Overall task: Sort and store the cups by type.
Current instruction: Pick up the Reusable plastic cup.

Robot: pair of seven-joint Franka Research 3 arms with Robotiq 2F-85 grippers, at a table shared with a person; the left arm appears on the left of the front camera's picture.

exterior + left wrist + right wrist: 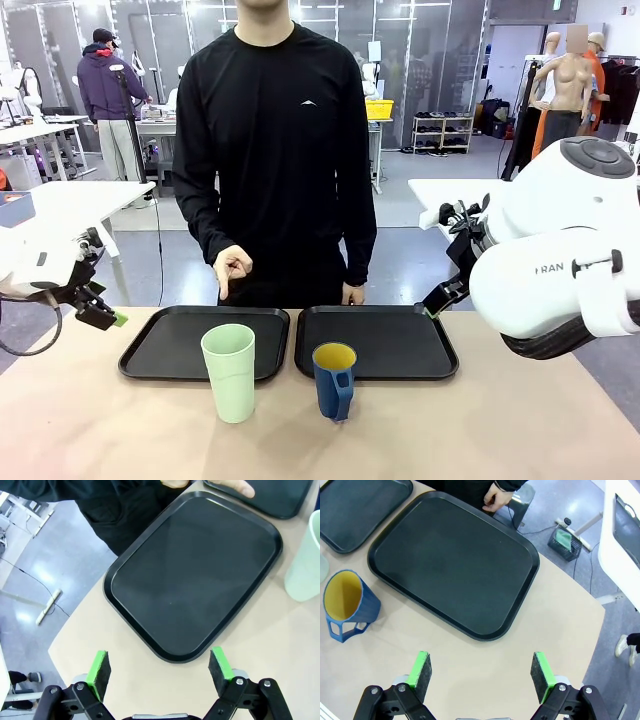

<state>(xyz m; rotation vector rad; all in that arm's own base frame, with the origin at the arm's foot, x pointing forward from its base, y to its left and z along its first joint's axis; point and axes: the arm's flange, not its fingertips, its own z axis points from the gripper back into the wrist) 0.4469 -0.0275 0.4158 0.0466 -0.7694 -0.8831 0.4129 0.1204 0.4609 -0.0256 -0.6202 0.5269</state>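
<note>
You have two cups. One is a tall, pale green tumbler (229,372) with no handle. The other is a short dark blue mug (334,380), yellow inside, with its handle at about 5 o'clock. There are two black trays. The tumbler stands at 6 o'clock of the left tray (160,345), and the mug at 6 o'clock of the right tray (400,340). Your left claw (160,667) and right claw (481,672) are both wide apart and hold nothing.

Tumbler (229,372): pale mint plastic, smooth, satin.
Mug (334,380): dark blue outside, yellow inside, smooth, faint sheen; material uncertain.
Left tray (165,340), right tray (400,345): black plastic, finely textured, low sheen.
Table (480,430): beige, smooth, matt.
Right arm shell (540,290): white, glossy plastic.
Left gripper (160,667) pads (100,672): green, matt.
</note>
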